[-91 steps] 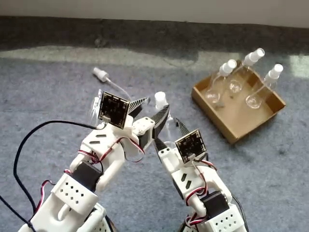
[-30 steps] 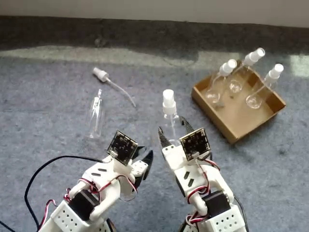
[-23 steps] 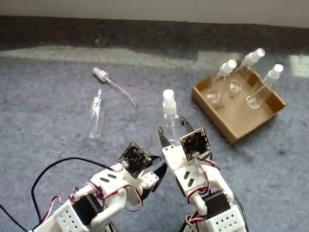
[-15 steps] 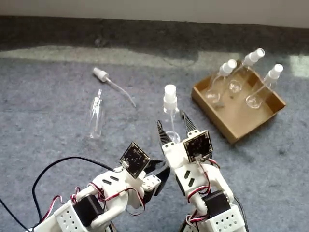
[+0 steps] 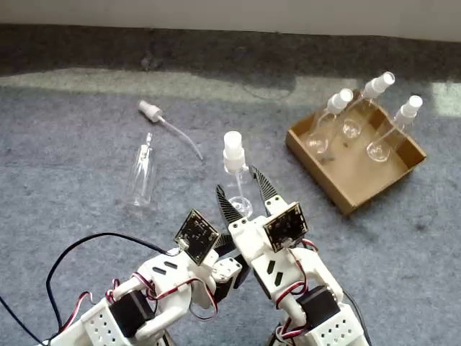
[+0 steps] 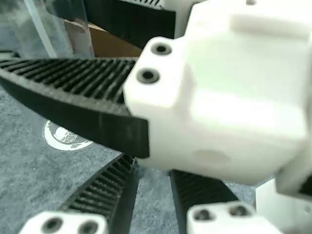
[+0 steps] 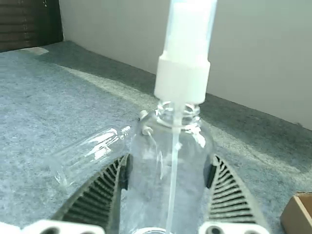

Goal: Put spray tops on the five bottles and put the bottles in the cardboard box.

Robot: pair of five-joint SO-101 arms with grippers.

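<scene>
Near: the left gripper (image 6: pixel 151 197) has its jaws slightly apart and empty, tucked against the right arm (image 5: pixel 288 267). The right gripper (image 5: pixel 245 197) is clamped on the upright capped bottle (image 5: pixel 235 169) at twelve o'clock. An uncapped bottle (image 5: pixel 141 175) lies at ten o'clock, with a loose spray top (image 5: pixel 151 111) beyond it. The cardboard box (image 5: pixel 360 191) at two o'clock holds three capped bottles (image 5: pixel 322 130).

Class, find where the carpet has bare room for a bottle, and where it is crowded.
Bare: carpet left of the lying bottle, and on the near side of the box. Crowded: between loose spray top, the right gripper holding a capped bottle, and box.
</scene>
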